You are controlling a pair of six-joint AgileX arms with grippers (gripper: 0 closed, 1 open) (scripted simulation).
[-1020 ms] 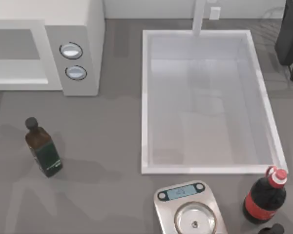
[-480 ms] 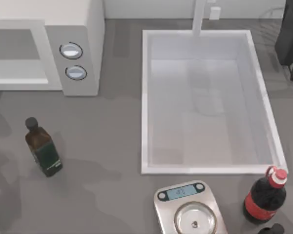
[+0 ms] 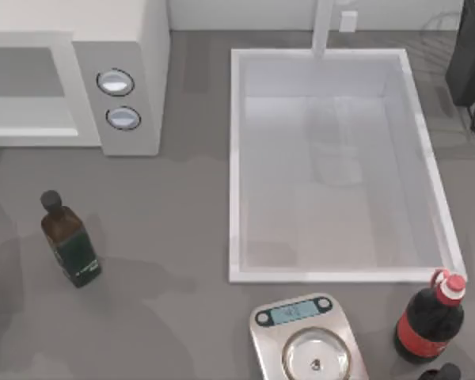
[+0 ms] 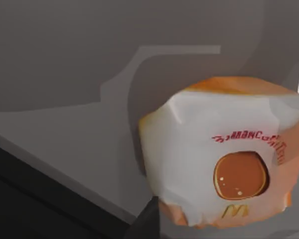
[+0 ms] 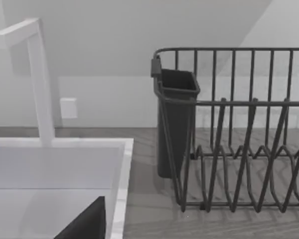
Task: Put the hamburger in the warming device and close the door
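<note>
The hamburger point(image 4: 224, 154) is wrapped in white paper with an orange bun picture and red print. It takes up the lower right of the left wrist view and lies on a grey surface near a dark edge. A dark fingertip point(image 4: 148, 219) of my left gripper shows right beside its wrapper. The warming device point(image 3: 131, 47) is a white box at the table's back left, with two silver-rimmed knobs point(image 3: 115, 82) on a grey panel. Left of the panel its front shows a grey recess over a white floor. The door is out of view. A dark part of my right gripper point(image 5: 84, 223) hangs over the sink's back corner.
A white sink basin point(image 3: 239, 158) with a white faucet point(image 3: 323, 28) takes up the middle right. A dark green bottle point(image 3: 71, 241) stands at the front left. A steel scale point(image 3: 305, 340) and a cola bottle point(image 3: 429, 321) stand at the front. A black dish rack point(image 5: 229, 134) sits at the back right.
In the top view, only the shadows on the table's left front have shifted. No object on the table has moved.
</note>
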